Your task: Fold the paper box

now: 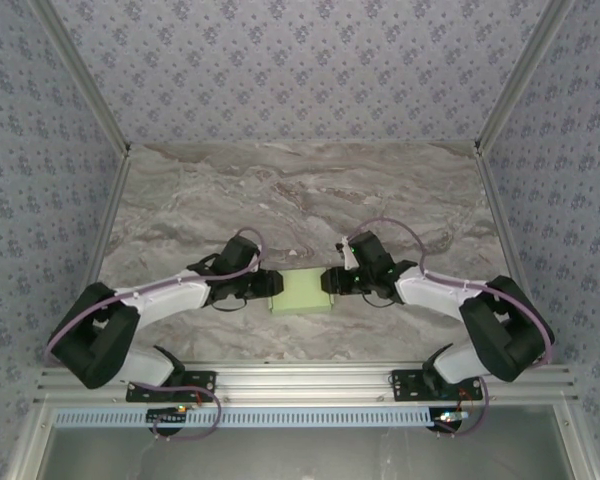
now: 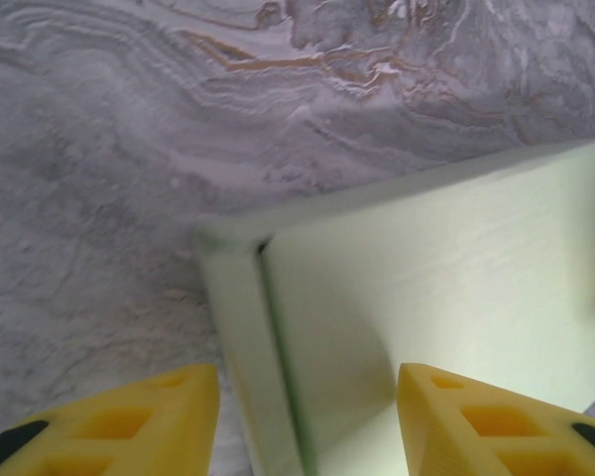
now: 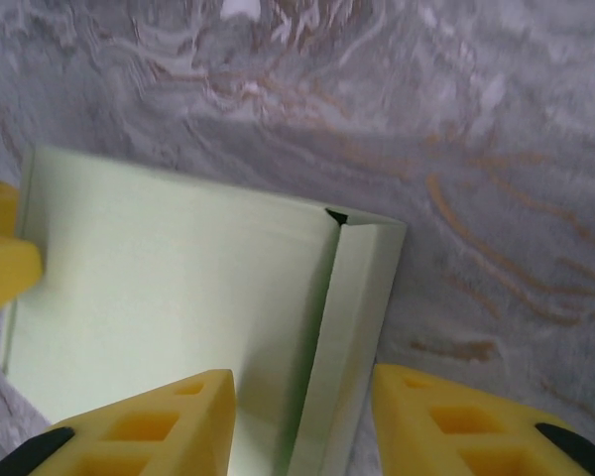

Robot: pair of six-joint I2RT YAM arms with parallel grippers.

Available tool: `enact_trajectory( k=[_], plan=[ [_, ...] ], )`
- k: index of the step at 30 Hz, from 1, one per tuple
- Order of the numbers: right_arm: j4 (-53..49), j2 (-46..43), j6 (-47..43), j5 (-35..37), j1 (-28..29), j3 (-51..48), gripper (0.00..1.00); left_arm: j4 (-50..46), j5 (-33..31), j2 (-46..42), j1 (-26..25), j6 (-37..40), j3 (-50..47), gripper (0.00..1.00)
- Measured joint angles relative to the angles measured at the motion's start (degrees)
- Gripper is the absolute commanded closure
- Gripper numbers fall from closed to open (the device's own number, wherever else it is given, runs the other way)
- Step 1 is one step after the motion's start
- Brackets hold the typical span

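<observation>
Left claw (image 2: 307, 392) and right claw (image 3: 302, 387), both spread, straddle opposite ends of the pale lime-green flat card box (image 1: 302, 292) on the marble surface (image 1: 300, 190).

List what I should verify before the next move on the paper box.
1. Paper box lying flat on the table: ok.
2. Left gripper jaws open, astride the box's left end: ok.
3. Right gripper jaws open, astride its right end: ok.
4. Corner seams closed: not ok, a dark gap shows at each.
5. Jaws touching the card: cannot tell.
</observation>
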Motion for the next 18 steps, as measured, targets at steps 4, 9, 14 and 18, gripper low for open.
enact_trajectory(
  k=[4, 9, 14, 18],
  plan=[
    [1.42, 2.19, 0.59, 0.13, -1.70, 1.95, 0.60, 1.05, 0.94, 3.43, 1.70, 0.90, 2.75, 0.50],
    [2.84, 7.50, 0.52, -0.22, -4.96, 6.82, 0.58, 1.99, 0.24, 8.85, 5.99, 3.21, 7.89, 0.48],
    [0.98, 9.31, -1.95, 1.75, -8.17, 12.09, 0.50, 1.49, -2.95, 11.15, 8.59, 6.73, 12.48, 0.44],
    [-3.28, 5.53, -6.99, 8.74, -8.79, 13.84, 0.39, 1.33, -7.85, 8.44, 9.07, 9.70, 11.96, 0.30]
  ],
)
